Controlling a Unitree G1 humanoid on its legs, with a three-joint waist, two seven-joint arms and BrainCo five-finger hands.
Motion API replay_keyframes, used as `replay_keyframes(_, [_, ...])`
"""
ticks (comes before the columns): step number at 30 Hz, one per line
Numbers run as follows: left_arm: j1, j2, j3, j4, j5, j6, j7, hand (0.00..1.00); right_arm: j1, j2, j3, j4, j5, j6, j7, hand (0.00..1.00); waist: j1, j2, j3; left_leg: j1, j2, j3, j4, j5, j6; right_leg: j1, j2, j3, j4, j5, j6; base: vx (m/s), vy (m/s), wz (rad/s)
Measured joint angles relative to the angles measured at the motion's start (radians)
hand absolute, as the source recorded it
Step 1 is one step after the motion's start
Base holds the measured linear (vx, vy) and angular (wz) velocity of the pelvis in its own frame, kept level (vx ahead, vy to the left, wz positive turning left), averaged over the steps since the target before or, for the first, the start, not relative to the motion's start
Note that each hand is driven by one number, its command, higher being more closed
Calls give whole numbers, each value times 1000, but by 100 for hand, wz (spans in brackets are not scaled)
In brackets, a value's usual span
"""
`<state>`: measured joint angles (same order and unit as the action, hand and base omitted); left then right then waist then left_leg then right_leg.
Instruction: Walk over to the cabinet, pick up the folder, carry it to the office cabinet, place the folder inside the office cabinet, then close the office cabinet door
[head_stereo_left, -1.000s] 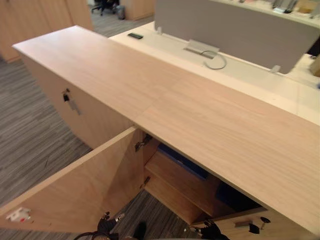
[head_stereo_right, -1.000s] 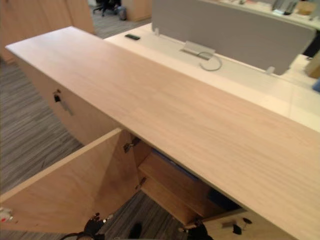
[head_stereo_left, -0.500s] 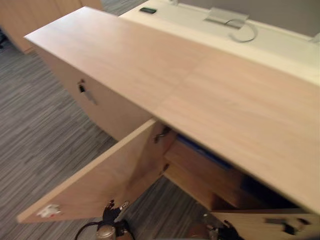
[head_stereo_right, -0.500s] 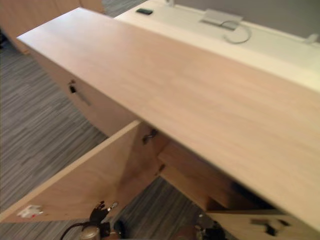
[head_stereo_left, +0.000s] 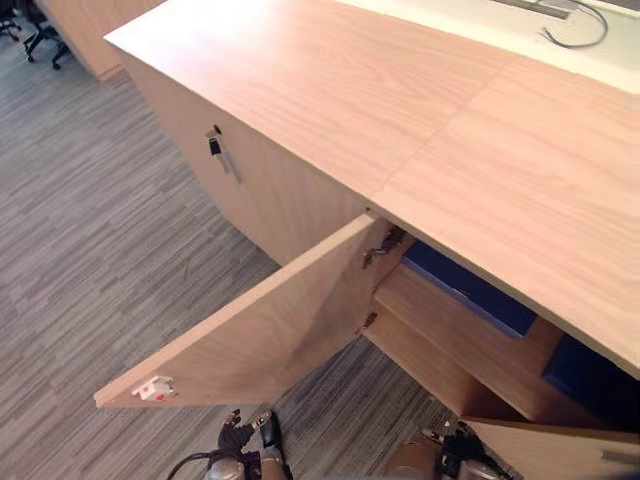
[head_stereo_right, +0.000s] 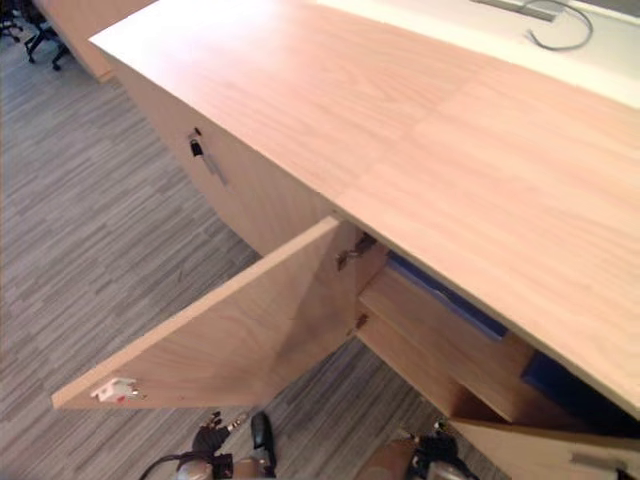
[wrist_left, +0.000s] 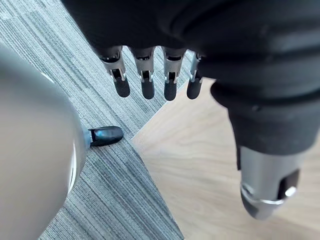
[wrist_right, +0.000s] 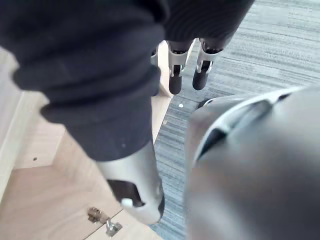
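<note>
We see pale oak all over the office cabinet (head_stereo_left: 400, 100), fine wood grain streaking its top, and the open door (head_stereo_left: 270, 330) wears the same honey tone. The carpet (head_stereo_left: 90, 250) is grey, run through with thin light and dark stripes. Inside, the folder (head_stereo_left: 470, 290) shows deep blue. There's a white tag (head_stereo_left: 155, 388) with a touch of red, a black key (head_stereo_left: 214, 146), and the left hand (wrist_left: 170, 75): silver fingers (wrist_left: 146, 82), dark tips, dark ribbed cover.

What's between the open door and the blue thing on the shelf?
Metal hinges fixing the open door to the cabinet, short of the blue folder, in the left eye view.
</note>
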<state>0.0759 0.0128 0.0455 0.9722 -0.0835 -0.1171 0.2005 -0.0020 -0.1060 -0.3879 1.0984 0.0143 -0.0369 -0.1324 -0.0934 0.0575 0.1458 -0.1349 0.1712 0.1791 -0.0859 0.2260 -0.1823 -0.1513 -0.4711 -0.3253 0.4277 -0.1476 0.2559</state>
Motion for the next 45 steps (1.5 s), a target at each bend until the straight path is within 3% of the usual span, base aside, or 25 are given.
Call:
replay_keyframes(9, [-7,30,-9,15,-1,0,0,0,24,-6,76,-2,2,5,1,0,3,-11,8,-5,25,-28,-5,21,-7,49,45,-25,-76,-24,-1,-62,-19,4])
replay_keyframes(14, [0,62,-34,16,2,1,-4,0,37,14,76,6,5,5,3,0,4,-37,3,1,18,-27,0,25,-5,103,59,-41,-183,58,1,45,35,-3])
replay_keyframes(18, [-12,118,-132,17,46,3,-37,0,43,44,73,2,27,6,5,0,6,-78,9,17,-5,12,11,5,17,118,45,-32,-248,153,-4,57,85,-23])
replay_keyframes(21, [-23,122,-165,17,65,3,-54,0,42,45,74,-20,60,5,5,0,16,-78,17,15,-5,72,75,-50,47,75,26,-60,-220,250,-97,-10,92,-61])
replay_keyframes(22, [-26,123,-165,17,73,3,-59,0,44,44,75,-25,84,4,5,0,15,-79,20,14,-6,98,120,-88,67,65,14,-94,-216,307,-142,-52,144,-74])
replay_keyframes(23, [-19,116,-165,19,74,3,-63,0,47,37,76,-27,96,3,5,0,20,-56,13,13,11,128,142,-114,88,80,37,-111,-289,400,-192,-76,140,-79])
replay_keyframes(24, [-16,108,-163,20,74,3,-65,0,47,31,74,-33,108,4,5,0,20,-42,20,16,26,152,147,-121,100,73,46,-112,-239,365,-197,-119,109,-58])
replay_keyframes(25, [-12,110,-155,18,73,6,-67,0,57,31,76,-47,118,4,7,0,19,-38,21,22,30,152,144,-116,116,43,55,-116,-11,203,-180,-96,45,-21])
replay_keyframes(26, [-10,109,-139,18,70,9,-70,0,70,36,75,-43,123,2,7,0,24,-41,21,39,25,152,122,-105,129,57,77,-153,134,96,-202,-75,29,-1])
replay_keyframes(27, [-10,108,-133,17,69,11,-71,0,74,37,75,-42,122,1,7,0,25,-41,21,49,22,158,105,-94,135,74,94,-182,156,60,-200,0,0,0])
replay_keyframes(28, [-2,105,-105,14,68,11,-72,0,72,37,83,-32,122,1,11,0,31,-47,17,69,3,166,54,-84,137,123,126,-252,79,16,-186,-11,37,-25])
replay_keyframes(30, [11,97,-61,11,68,13,-72,0,67,43,102,-24,123,-4,15,0,37,-53,-5,64,-18,175,-5,-75,119,181,197,-276,-170,11,-178,-16,37,-42])
replay_keyframes(31, [8,83,-38,16,53,15,-70,0,53,40,97,-17,123,-5,14,0,42,-38,6,55,-1,183,-4,-64,106,212,246,-274,-287,61,-152,-57,-10,-47])
replay_keyframes(32, [10,72,-16,23,41,16,-70,0,52,35,96,-1,122,-4,13,0,43,-39,5,56,8,185,-2,-65,104,224,272,-266,-350,94,-153,-62,-27,-43])
replay_keyframes(38, [20,65,12,38,8,16,-73,0,95,35,94,7,118,-1,12,0,51,-47,-22,83,8,184,-6,-32,100,244,280,-236,-384,100,-136,12,-6,-18])
replay_keyframes(45, [19,77,21,39,7,15,-74,0,84,52,95,26,82,-2,12,0,56,-75,-32,102,-26,179,-2,-24,93,281,259,-236,-413,119,-119,110,3,3])
